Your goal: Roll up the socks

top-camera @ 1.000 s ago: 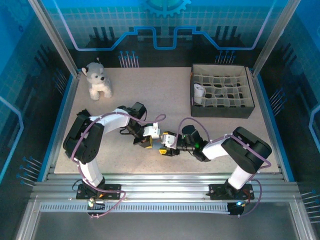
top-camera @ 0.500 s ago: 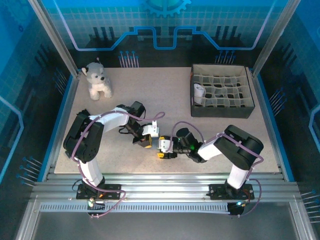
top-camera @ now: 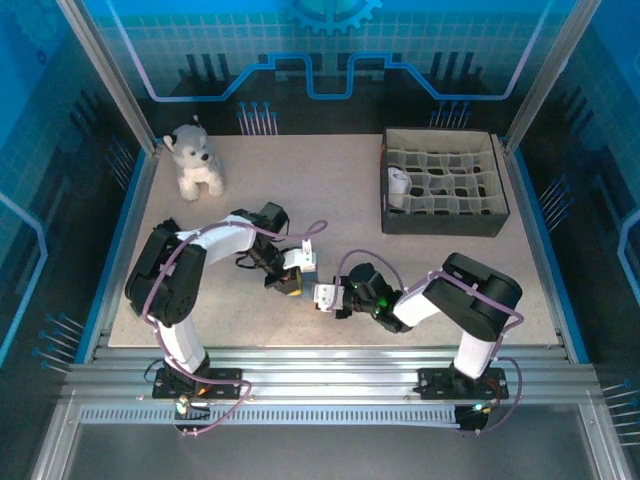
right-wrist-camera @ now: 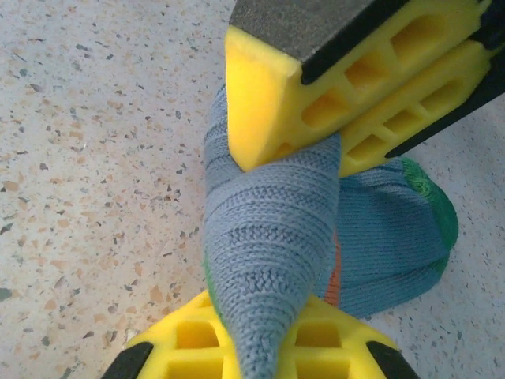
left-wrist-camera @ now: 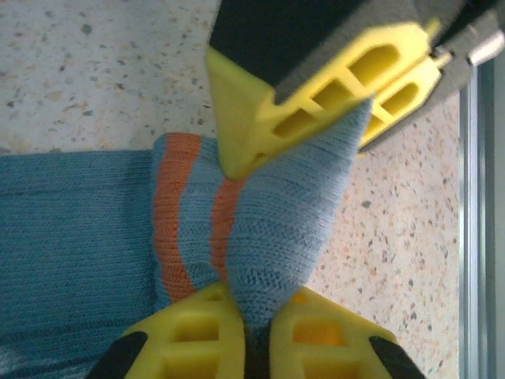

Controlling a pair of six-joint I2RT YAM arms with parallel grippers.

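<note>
The sock [left-wrist-camera: 276, 229] is soft, matt knitted cloth, every rib and stitch plain to see across its grey-blue and orange bands. The fingers [left-wrist-camera: 185, 335] of the left gripper [left-wrist-camera: 251, 347] are moulded yellow plastic, smooth with a faint sheen and hollow cells; the right gripper [right-wrist-camera: 252, 351] looks the same. The dark pads [right-wrist-camera: 292, 24] on them are finely grained and dull, like foam or rubber. The table [right-wrist-camera: 95, 142] is a speckled, stone-like sheet, matt and slightly gritty. The plush dog [top-camera: 196, 160] is fluffy pile. The organiser box [top-camera: 445, 225] seems dull grey cloth. The frame rails [top-camera: 330, 385] are ribbed bare metal with a satin shine.
</note>
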